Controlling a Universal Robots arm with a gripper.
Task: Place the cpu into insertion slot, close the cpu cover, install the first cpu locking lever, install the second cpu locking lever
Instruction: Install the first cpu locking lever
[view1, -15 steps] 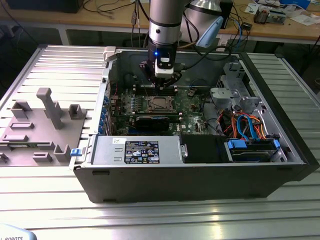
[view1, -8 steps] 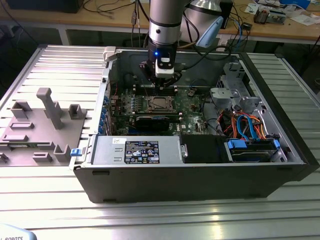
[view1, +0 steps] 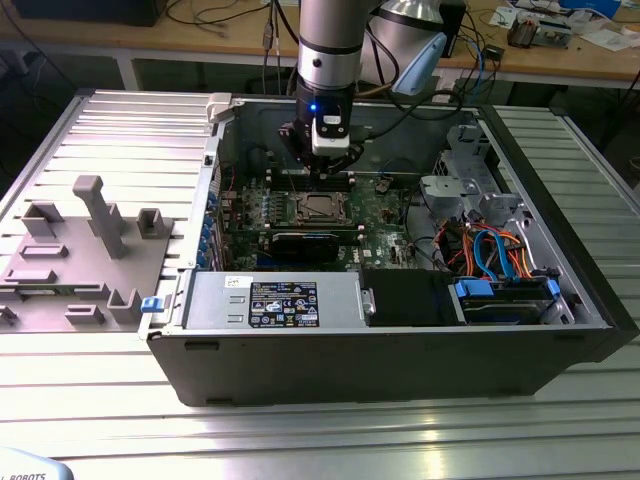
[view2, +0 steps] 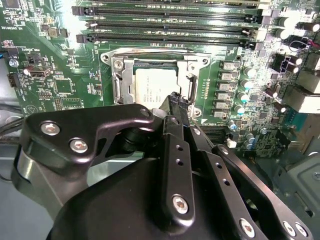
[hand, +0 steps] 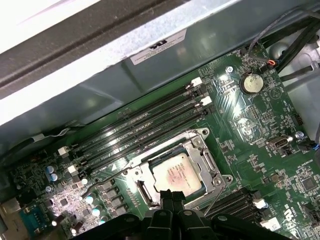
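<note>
I am looking at the end effector hanging low over the green circuit board inside the open computer case. In both wrist views its black fingertips are pressed together with no gap between them, so I am reading it as clenched, and I am seeing nothing held between them. The tips are hovering clear above the insertion slot.

The cpu is lying flat in the insertion slot, its dull silver top facing up, below the fingertips. The cpu cover is lying down around the chip as a silvery frame with the chip showing through its window. A thin wire lever is running along one side of the socket and bending away from it; whether it is latched I cannot tell.

Beyond the socket, the long black memory slots are running in parallel rows. In the exterior view the arm is coming straight down into the case, with the socket just below it. The grey power supply is sitting at the near wall, bundled cables on the exterior view's right, and a grey fixture block is resting on the ribbed table on the exterior view's left.
</note>
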